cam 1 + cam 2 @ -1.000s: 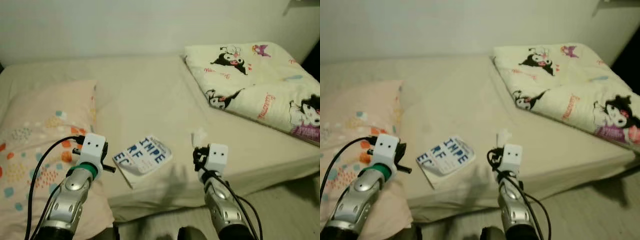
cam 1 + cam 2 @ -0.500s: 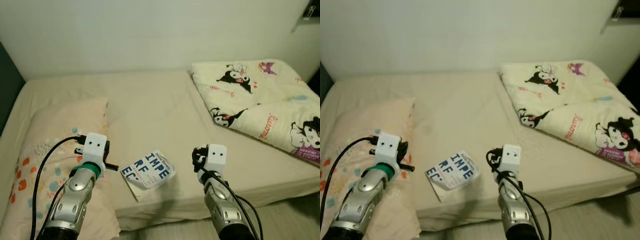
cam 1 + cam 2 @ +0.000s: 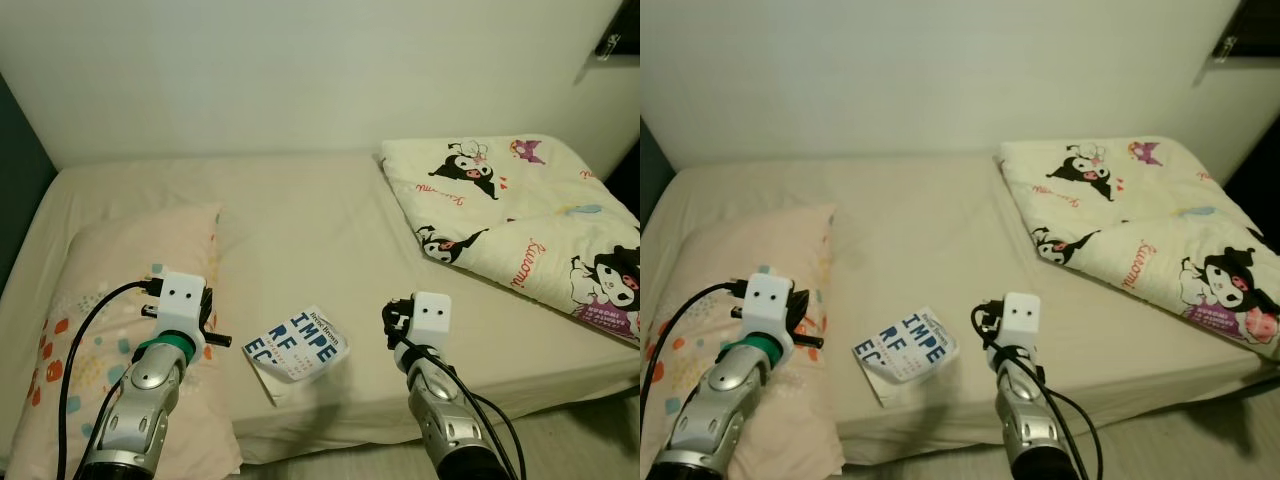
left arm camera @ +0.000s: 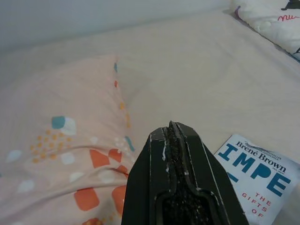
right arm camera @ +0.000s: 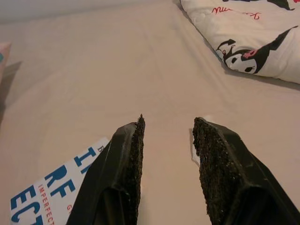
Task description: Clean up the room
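Right wrist view is showing the right end effector (image 5: 166, 140) hovering with fingers apart beside the book (image 3: 297, 350) lying at the bed's (image 3: 300, 220) front edge, likely readying a pickup; the left end effector (image 4: 173, 133) is pressed together.

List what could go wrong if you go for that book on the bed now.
The book lies close to the mattress edge, so a nudge from the right claw, open and hovering beside it, might tip it off. A small white scrap sits under that claw and could get caught. The left claw is shut over the pillow and must open first.
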Motion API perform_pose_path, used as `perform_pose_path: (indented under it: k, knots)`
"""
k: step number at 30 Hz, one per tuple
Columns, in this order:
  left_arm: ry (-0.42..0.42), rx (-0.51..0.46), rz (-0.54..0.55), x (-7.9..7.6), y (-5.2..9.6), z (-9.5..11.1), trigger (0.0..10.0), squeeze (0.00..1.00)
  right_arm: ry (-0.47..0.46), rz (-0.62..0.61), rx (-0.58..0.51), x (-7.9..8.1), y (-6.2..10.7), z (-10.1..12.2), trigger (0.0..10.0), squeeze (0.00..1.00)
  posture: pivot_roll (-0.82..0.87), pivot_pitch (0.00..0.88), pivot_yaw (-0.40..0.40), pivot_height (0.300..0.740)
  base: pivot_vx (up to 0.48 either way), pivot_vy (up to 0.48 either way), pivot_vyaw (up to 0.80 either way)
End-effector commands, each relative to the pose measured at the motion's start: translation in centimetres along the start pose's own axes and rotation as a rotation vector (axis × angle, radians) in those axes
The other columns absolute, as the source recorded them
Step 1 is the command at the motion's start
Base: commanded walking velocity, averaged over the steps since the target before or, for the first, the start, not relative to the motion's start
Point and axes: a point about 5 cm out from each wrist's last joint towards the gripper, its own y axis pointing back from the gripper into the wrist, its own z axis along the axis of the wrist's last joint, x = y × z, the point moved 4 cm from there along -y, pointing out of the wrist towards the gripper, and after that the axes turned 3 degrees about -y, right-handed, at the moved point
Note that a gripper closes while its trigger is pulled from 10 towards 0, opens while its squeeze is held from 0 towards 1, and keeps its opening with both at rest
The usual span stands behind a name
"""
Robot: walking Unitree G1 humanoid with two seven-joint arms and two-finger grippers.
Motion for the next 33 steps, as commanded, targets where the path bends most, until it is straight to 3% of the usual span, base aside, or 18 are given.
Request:
perform_pose_path:
  k: [1,9,19,22,33]
  knots:
    - [0.003,0.021,0.017,0.3,0.2,-0.8,10.0,0.0,0.013,-0.008,0.031,0.0,0.1,-0.7,10.0,0.0,0.15,0.0,0.001,0.74,0.0,0.0,0.0]
    - [0.014,0.004,0.012,0.2,0.2,-0.3,10.0,0.0,0.041,0.029,0.019,0.6,0.0,-0.5,10.0,0.0,0.15,0.0,-0.003,0.74,0.0,0.0,0.0]
    - [-0.003,0.018,0.02,0.2,0.0,-0.5,10.0,0.0,0.059,0.044,0.022,0.9,0.0,-0.5,10.0,0.0,0.16,0.0,-0.007,0.74,0.0,-0.432,0.78]
    - [0.023,0.022,0.044,0.7,0.0,-0.5,10.0,0.0,0.061,0.037,0.027,0.8,0.0,-0.5,10.0,0.0,0.16,0.0,-0.007,0.74,0.0,0.0,0.8]
    - [0.026,0.034,0.066,1.3,0.0,-0.8,10.0,0.0,0.039,0.022,0.044,0.4,-0.1,-0.8,10.0,0.0,0.15,0.0,-0.009,0.74,0.0,0.0,0.0]
